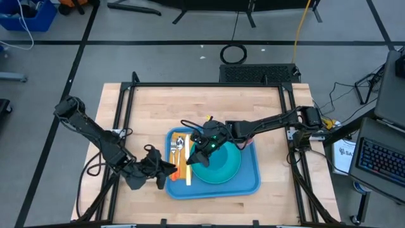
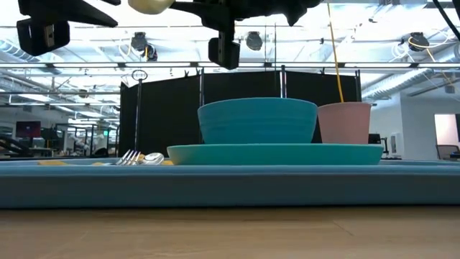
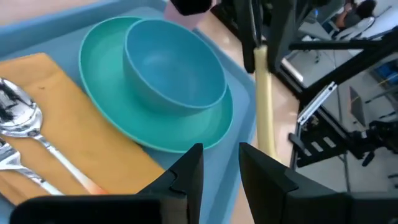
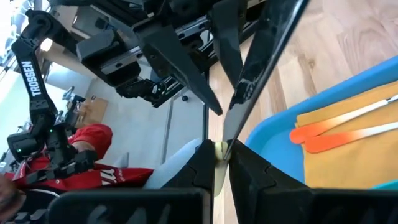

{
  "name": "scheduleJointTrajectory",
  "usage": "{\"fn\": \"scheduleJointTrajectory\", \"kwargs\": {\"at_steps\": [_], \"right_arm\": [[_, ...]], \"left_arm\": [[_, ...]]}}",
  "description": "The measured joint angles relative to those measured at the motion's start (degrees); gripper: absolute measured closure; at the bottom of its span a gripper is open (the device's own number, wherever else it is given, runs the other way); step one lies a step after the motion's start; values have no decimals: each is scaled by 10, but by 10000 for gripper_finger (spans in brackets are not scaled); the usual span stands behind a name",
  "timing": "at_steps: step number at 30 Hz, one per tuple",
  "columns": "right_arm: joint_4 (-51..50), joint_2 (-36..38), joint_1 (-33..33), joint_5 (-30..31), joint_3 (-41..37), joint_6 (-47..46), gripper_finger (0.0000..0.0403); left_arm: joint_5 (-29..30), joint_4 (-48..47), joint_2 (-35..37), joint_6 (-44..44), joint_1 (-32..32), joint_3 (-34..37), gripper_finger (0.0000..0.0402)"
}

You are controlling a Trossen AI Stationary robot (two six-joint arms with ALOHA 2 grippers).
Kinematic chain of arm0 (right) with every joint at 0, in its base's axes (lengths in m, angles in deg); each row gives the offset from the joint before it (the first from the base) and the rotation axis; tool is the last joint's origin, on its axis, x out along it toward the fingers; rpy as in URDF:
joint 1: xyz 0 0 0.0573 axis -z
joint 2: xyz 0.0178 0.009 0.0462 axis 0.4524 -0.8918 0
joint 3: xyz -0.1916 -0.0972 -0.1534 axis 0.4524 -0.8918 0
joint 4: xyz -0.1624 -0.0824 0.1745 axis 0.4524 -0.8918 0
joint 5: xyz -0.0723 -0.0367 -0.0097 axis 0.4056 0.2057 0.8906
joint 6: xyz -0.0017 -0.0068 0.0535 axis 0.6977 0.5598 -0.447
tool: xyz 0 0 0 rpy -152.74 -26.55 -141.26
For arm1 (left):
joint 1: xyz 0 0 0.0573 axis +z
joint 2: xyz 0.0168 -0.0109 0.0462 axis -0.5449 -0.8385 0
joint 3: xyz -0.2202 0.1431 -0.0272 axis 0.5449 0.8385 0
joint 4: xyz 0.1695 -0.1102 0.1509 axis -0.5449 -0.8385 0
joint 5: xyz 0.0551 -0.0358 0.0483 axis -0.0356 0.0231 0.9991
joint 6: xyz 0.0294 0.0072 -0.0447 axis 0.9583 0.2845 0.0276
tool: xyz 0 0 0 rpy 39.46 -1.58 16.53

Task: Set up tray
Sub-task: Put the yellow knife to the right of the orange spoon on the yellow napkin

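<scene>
The tray [image 1: 250,180] lies on the surface. Above it, the right claw [image 4: 219,163] is clamped on a pale stick to set down. Beside the tray, the left claw [image 3: 219,163] moves slowly, fingers apart.

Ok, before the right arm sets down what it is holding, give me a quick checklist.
1. Right gripper shut on pale-handled utensil: ok.
2. Tray flat on the table: ok.
3. Bowl sitting on plate: ok.
4. Left gripper open, holding nothing, apart from the utensil: ok.
5. Free spot on napkin beside spoon: cannot tell.
</scene>
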Motion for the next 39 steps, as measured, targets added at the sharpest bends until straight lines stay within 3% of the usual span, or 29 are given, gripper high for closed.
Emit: {"fn": "scheduleJointTrajectory", "kwargs": {"at_steps": [4,13,17,23,39], "right_arm": [[4,0,0,1,0,3,387],[10,0,0,16,0,4,387],[15,0,0,16,0,5,387],[43,0,0,16,0,3,387],[45,0,0,4,0,3,387]], "left_arm": [[-8,32,0,15,2,0,284],[-13,74,0,58,24,0,179],[-14,89,0,85,38,0,158],[-50,101,-5,89,56,0,171],[-76,128,-6,137,75,0,248]]}}
